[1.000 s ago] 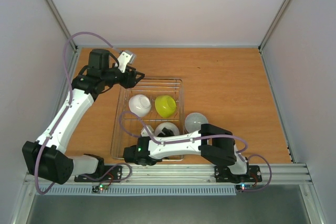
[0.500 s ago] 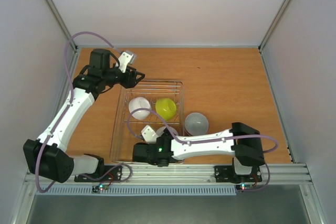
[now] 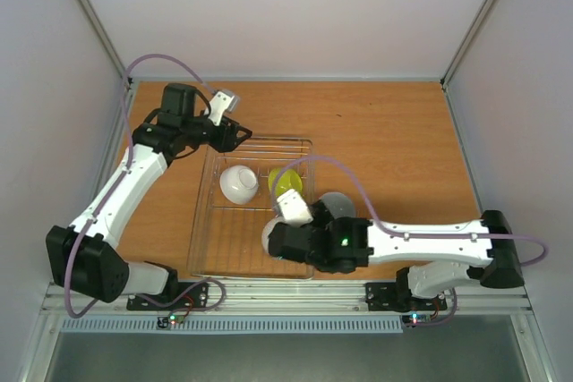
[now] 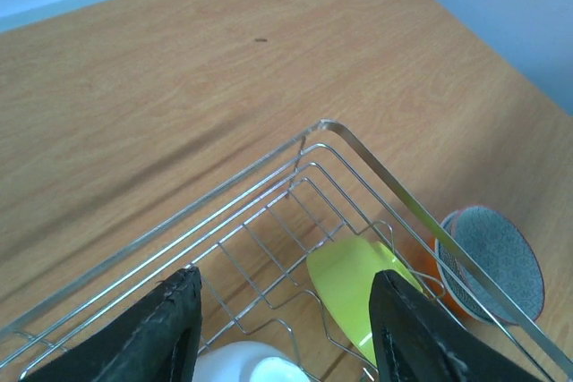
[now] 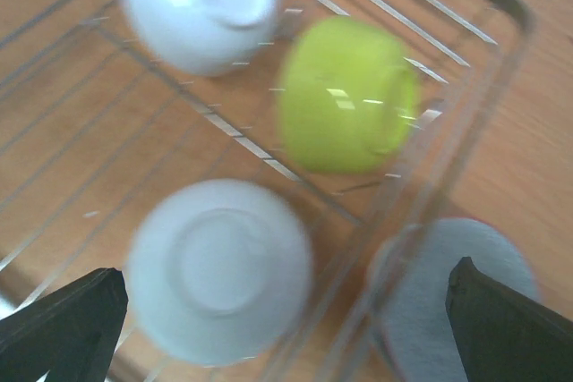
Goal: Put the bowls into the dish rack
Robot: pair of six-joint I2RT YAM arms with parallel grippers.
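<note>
right fingers (image 5: pixel 63 319) apart | dish rack (image 4: pixel 394 191) wire grid | yellow-green bowl (image 5: pixel 345 96) glossy

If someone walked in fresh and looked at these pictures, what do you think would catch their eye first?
Probably the yellow-green bowl, lying on its side in the far right part of the silver dish rack, beside the far white bowl. Next, the right arm, reaching in from the right, its open jaws above the nearer white bowl. A grey bowl sits just outside the rack's right side.
</note>
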